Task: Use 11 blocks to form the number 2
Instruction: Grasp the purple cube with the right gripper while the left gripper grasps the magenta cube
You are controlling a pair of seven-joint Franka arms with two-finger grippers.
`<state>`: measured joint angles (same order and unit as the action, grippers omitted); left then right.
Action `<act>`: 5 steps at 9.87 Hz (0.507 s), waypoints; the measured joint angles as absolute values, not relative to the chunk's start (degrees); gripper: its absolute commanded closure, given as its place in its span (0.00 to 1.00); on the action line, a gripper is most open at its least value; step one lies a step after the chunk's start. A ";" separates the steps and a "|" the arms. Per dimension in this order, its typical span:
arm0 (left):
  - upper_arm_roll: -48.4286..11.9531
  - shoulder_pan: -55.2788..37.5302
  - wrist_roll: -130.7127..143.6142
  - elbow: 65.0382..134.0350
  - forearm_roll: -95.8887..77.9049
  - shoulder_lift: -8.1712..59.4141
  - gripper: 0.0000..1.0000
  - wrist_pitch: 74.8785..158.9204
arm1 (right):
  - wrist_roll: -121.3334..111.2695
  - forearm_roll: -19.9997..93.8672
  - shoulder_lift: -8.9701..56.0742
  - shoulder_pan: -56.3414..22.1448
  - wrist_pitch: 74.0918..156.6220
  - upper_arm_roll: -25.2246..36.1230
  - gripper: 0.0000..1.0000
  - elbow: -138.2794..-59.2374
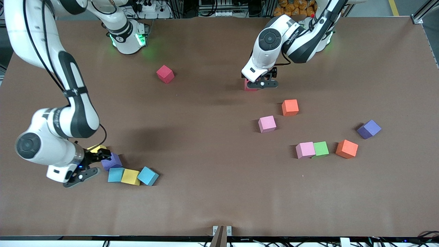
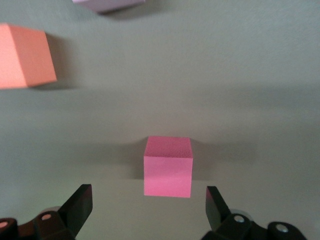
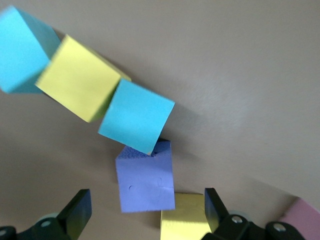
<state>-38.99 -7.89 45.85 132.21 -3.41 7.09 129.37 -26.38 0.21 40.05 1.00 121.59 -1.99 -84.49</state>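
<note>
1. Left gripper (image 1: pixel 262 83) hung over a pink block (image 2: pixel 168 166), jaws wide, holding nothing.
2. Right gripper (image 1: pixel 90 168) hung jaws wide over a purple block (image 1: pixel 111 161).
3. Other blocks lay scattered on the counter (image 1: pixel 212 164).

Evenly and brightly lit from overhead, no glare on the matte brown surface (image 1: pixel 212 154). Soft diffuse shadows under both arms, darkest patch just beside the purple block (image 1: pixel 111 161) toward the right arm's end. Green glow around the arm bases. Front view sharp throughout. Left wrist view washed greenish, pink block (image 2: pixel 168 166) slightly soft. Right wrist view motion-blurred on the light blue block (image 3: pixel 20 49).
</note>
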 measured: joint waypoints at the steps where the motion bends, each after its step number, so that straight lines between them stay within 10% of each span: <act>1: -39.00 -8.46 47.10 133.96 -3.42 8.03 0.00 131.96 | -27.35 2.10 41.63 1.02 121.70 -1.98 0.00 -84.50; 5: -38.99 -9.68 47.60 137.37 -3.42 11.83 0.00 139.21 | -28.51 4.44 44.15 1.09 123.46 -1.92 0.00 -84.55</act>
<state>-38.99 -9.68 47.60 137.37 -3.42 11.83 139.21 -28.51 4.44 44.15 1.09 123.46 -1.92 -84.55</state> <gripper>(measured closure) 0.000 0.000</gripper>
